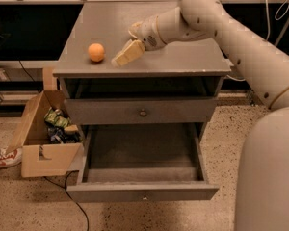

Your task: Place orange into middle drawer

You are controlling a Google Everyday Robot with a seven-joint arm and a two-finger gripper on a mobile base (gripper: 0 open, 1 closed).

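Note:
The orange point(96, 52) sits on the grey cabinet top point(183, 57), near its front left corner. My gripper point(124, 45) is just right of the orange, low over the top, open and empty, with its fingers pointing left toward the fruit. One tan finger point(127, 53) is a short gap from the orange and does not touch it. The middle drawer point(183, 191) is pulled fully out at the cabinet's bottom, with a small pale knob on its front, and its inside is bare.
A closed drawer front with a dark knob point(143, 112) is above the open drawer. A cardboard box point(38, 153) of packets stands on the floor at the left. A shoe point(2, 158) and a cable point(72, 201) lie near it. My arm point(241, 47) spans the cabinet's right side.

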